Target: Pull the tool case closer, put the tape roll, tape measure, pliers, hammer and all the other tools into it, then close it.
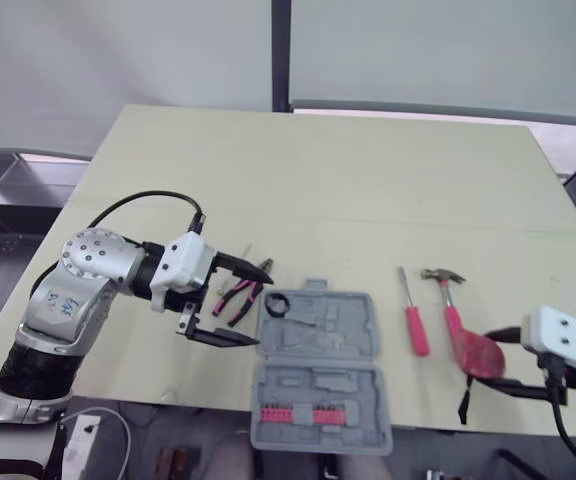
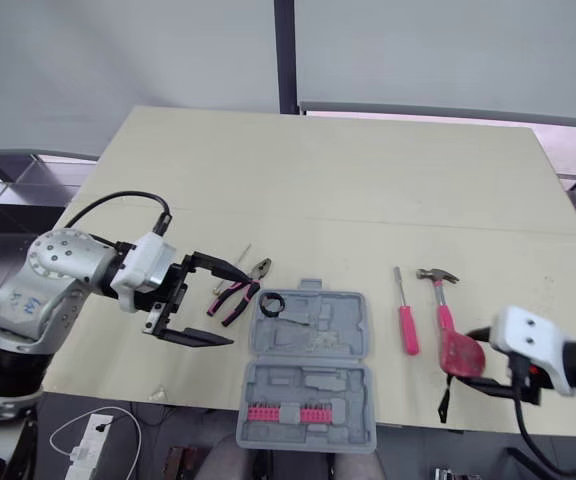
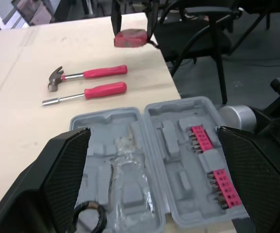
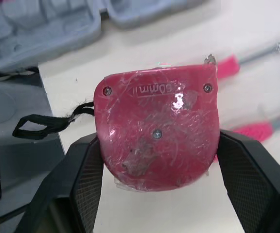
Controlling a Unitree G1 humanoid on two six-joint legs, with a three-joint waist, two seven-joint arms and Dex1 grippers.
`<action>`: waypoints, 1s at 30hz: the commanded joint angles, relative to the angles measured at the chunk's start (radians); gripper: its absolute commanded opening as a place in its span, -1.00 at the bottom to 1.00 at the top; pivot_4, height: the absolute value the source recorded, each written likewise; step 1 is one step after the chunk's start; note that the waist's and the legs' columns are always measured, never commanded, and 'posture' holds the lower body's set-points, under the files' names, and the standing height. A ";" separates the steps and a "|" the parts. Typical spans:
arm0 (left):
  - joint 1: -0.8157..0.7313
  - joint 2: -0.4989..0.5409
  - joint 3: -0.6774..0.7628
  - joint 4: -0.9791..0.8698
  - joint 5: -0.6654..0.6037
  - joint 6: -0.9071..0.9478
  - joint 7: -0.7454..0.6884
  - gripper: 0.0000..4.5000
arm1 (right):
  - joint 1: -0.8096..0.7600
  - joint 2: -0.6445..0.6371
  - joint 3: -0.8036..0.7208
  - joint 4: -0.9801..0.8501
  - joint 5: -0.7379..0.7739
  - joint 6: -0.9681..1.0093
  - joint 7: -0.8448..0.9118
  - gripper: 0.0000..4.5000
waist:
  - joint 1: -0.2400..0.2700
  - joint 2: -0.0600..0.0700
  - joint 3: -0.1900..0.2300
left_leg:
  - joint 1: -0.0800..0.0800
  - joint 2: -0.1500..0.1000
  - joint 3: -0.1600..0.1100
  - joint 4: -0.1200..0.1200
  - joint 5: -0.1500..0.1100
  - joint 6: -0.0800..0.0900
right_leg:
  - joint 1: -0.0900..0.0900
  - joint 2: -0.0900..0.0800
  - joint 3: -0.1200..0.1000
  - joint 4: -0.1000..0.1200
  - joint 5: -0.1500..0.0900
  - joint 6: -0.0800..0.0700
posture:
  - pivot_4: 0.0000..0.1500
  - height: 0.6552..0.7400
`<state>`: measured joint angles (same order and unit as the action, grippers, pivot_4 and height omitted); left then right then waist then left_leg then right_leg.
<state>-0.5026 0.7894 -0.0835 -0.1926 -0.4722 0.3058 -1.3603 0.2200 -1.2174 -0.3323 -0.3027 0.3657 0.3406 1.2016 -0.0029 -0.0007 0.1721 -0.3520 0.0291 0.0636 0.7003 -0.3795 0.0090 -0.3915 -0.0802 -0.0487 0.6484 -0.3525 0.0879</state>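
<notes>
Tape measure [image 4: 157, 121] sits clenched in right pincer [image 4: 158, 145]; left pincer [image 1: 261, 305] gapes beside tool case [image 1: 340, 322].

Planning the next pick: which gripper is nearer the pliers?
Left. The left gripper hovers open just beside the pliers; the right gripper is beyond the hammer, shut on the tape measure.

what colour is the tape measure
The tape measure is pinkish red with a black strap; clearest in the right wrist view.
</notes>
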 commanded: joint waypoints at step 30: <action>0.017 -0.032 -0.004 0.035 0.089 -0.126 0.049 1.00 | -1.049 0.411 1.066 0.124 -0.547 0.499 0.018 0.32 | -0.025 0.000 0.001 | -0.005 -0.001 -0.002 0.002 0.000 0.000 | -0.005 -0.002 -0.004 0.008 0.000 0.000 | 1.00 1.00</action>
<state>-0.4764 0.7527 -0.0978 -0.1203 -0.3845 0.1925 -1.3184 -0.8028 -0.8108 0.7202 -0.1803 -0.1450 0.8477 1.2293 -0.0277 -0.0010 0.1728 -0.3572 0.0285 0.0615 0.7026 -0.3798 0.0088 -0.3967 -0.0822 -0.0529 0.6562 -0.3528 0.0875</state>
